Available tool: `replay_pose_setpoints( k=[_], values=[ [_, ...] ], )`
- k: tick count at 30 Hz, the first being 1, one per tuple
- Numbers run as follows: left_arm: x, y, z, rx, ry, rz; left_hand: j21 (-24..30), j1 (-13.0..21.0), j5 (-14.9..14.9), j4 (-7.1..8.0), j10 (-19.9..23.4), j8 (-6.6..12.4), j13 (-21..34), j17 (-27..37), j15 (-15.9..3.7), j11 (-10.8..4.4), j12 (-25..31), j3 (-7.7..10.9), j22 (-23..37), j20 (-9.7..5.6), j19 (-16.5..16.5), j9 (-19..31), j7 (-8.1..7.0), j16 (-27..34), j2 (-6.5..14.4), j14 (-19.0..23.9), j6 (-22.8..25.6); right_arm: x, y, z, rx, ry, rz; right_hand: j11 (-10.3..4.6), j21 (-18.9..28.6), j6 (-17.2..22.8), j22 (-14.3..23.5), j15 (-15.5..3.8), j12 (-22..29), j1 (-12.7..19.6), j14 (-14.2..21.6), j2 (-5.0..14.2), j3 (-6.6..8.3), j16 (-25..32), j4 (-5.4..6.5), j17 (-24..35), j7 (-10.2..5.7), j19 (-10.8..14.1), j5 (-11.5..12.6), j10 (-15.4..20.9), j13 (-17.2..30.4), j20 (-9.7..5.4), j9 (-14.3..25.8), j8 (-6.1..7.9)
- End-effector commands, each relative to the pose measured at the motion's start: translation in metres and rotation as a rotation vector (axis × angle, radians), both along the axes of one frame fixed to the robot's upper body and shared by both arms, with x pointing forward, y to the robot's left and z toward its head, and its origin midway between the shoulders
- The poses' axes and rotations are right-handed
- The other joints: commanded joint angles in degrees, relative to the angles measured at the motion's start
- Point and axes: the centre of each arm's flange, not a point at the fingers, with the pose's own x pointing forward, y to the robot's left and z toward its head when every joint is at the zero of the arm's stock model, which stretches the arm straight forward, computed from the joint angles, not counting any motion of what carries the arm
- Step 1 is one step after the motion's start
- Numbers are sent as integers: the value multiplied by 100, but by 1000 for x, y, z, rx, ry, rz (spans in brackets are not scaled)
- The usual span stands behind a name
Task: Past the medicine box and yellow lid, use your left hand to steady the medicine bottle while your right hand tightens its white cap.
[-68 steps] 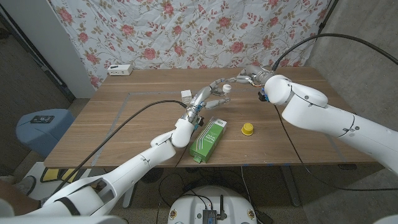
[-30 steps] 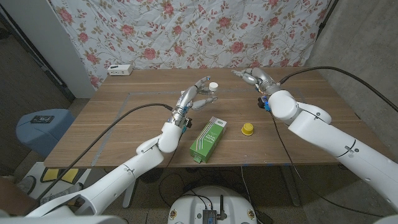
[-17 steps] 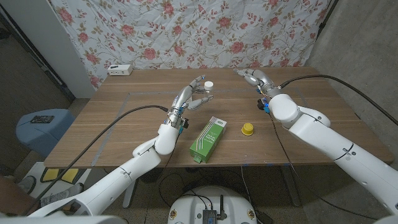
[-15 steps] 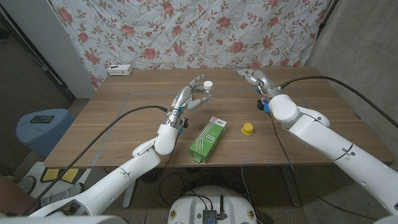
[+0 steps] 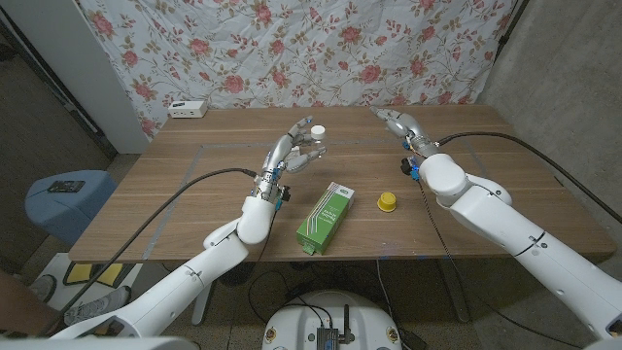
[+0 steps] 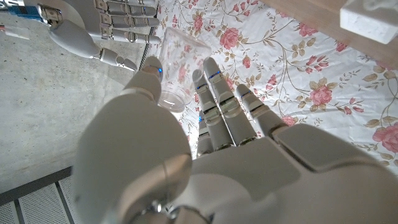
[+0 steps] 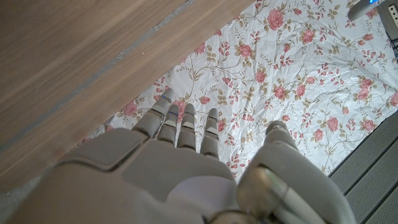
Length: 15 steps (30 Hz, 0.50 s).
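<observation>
My left hand [image 5: 293,149] holds the clear medicine bottle [image 6: 172,71] between thumb and fingers, raised above the far middle of the table. Its white cap [image 5: 318,129] shows at my fingertips. My right hand [image 5: 397,123] hovers to the right of the bottle, apart from it, fingers stretched out and holding nothing; it also shows in the left wrist view [image 6: 102,25]. The green medicine box [image 5: 324,217] lies near the table's front edge, with the yellow lid [image 5: 387,201] just to its right. In the right wrist view my right hand [image 7: 186,168] has its fingers extended.
A white power strip [image 5: 186,108] sits at the back left of the wooden table [image 5: 185,185]. A floral cloth [image 5: 292,49] hangs behind the table. Cables trail from both arms across the tabletop. A blue stool [image 5: 58,194] stands left of the table.
My right hand has let go of the cap and drawn back to the right. My left hand has carried the bottle a little left and farther back.
</observation>
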Motion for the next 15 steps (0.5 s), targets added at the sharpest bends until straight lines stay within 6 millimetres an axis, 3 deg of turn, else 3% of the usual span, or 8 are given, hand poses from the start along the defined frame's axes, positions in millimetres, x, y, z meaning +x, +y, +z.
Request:
replay_pose_setpoints(
  k=[1, 9, 15],
  values=[
    [-1, 7, -7, -14, 34, -2, -20, -11, 47, 42, 380, 10, 24, 17, -449, -389, 41, 1, 10, -367, -11, 31, 7, -12, 36, -49, -35, 10, -4, -12, 119, -18, 79, -23, -25, -157, 10, -17, -23, -63, -101, 28, 5, -55, 15, 22, 23, -62, 43, -73, 9, -25, 14, -18],
    [-5, 10, -13, -17, 45, 4, -27, -41, 53, 56, 321, 4, 26, 11, -445, -381, 32, 6, 10, -351, -59, 30, 123, -25, 40, -138, -82, 18, -9, -25, 206, -49, 164, -291, -42, -474, 2, -234, -35, -142, -168, 62, 12, -49, 38, 15, 71, -198, 53, -193, -6, -210, -1, -5],
    [-7, 12, -18, -8, 66, 4, -25, -50, 52, 57, 313, -4, 26, 17, -435, -399, 37, -5, 10, -357, -67, 29, 101, -11, 36, -148, -117, 24, -12, -31, 251, -57, 199, -300, -41, -467, 0, -298, -33, -156, -191, 63, 15, -52, 37, 10, 87, -219, 54, -212, -10, -287, -4, 24]
  ],
)
